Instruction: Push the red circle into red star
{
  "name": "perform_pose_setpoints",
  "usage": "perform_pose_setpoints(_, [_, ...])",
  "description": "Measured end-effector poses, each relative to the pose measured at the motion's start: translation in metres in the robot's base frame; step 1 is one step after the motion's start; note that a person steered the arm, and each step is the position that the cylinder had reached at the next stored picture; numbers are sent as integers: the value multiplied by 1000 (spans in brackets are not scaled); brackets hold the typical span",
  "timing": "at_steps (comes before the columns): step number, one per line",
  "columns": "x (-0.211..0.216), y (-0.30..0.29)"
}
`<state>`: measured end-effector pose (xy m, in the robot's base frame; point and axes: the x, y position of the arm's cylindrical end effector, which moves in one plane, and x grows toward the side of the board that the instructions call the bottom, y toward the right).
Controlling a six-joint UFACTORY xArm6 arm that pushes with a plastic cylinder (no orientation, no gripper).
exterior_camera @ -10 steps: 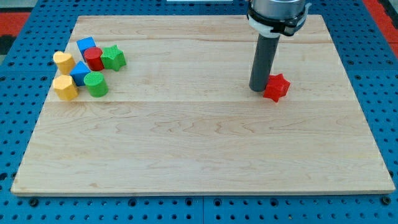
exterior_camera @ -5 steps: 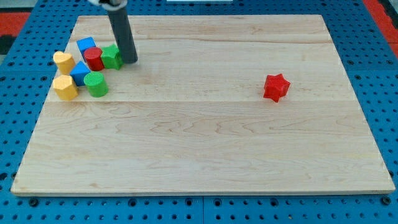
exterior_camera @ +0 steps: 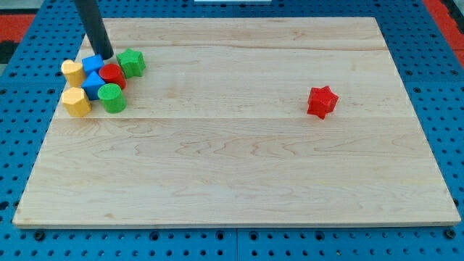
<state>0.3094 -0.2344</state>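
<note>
The red circle [exterior_camera: 112, 74] sits in a cluster of blocks at the view's upper left. The red star [exterior_camera: 322, 101] lies alone at the view's right, far from the circle. My tip [exterior_camera: 105, 56] is at the top of the cluster, just above the red circle and touching the upper blue block [exterior_camera: 92, 64].
Around the red circle lie a green star [exterior_camera: 131, 62], a green circle [exterior_camera: 112, 97], a second blue block [exterior_camera: 93, 84], a yellow heart [exterior_camera: 72, 72] and another yellow block [exterior_camera: 76, 101]. The wooden board [exterior_camera: 239, 167] rests on a blue pegboard.
My rod swung from beside the red star across to the cluster at the left. It has nudged the upper blue block down and slightly left and the red circle down and slightly right; the green star shifted a little.
</note>
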Motion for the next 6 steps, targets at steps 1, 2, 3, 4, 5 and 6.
perform_pose_setpoints(1, [27, 4])
perform_pose_setpoints(2, [41, 8])
perform_pose_setpoints(3, [48, 23])
perform_pose_setpoints(4, [66, 4])
perform_pose_setpoints(5, [61, 40])
perform_pose_setpoints(6, [60, 87])
